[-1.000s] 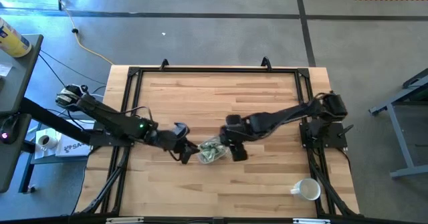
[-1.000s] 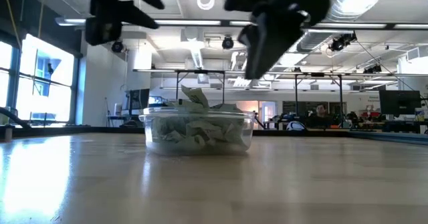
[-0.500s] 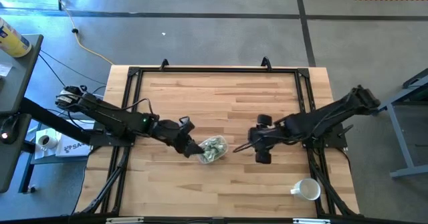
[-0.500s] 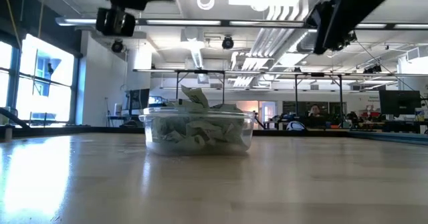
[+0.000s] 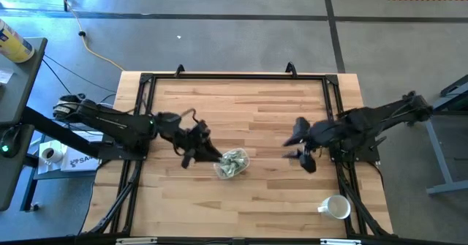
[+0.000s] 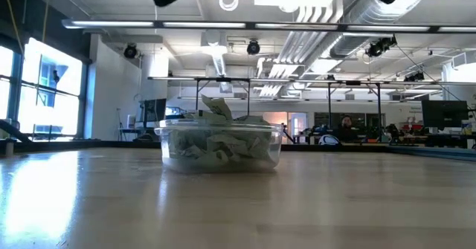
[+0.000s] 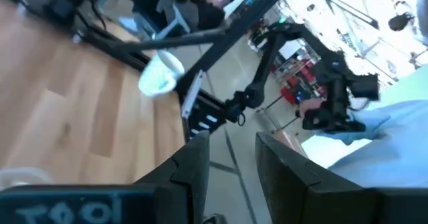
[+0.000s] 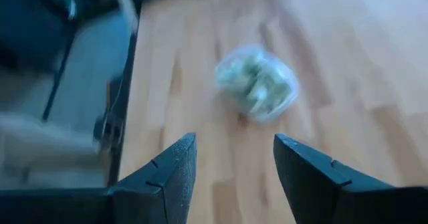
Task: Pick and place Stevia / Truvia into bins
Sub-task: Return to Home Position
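Jaws of left gripper point(image 5: 199, 148) apart, nothing between; gripper hangs above table point(image 5: 241, 102), just left of bin point(image 5: 232, 163). Jaws of right gripper point(image 5: 300, 148) also apart, empty; gripper well right of bin, close to right side of table. Bin sits mid-table, slightly toward near side, touched by neither gripper. Stevia / Truvia packets point(image 6: 216, 141) heaped inside bin, pale green and white, few poking above rim. White mug point(image 5: 335, 207) at near right corner, well apart from bin
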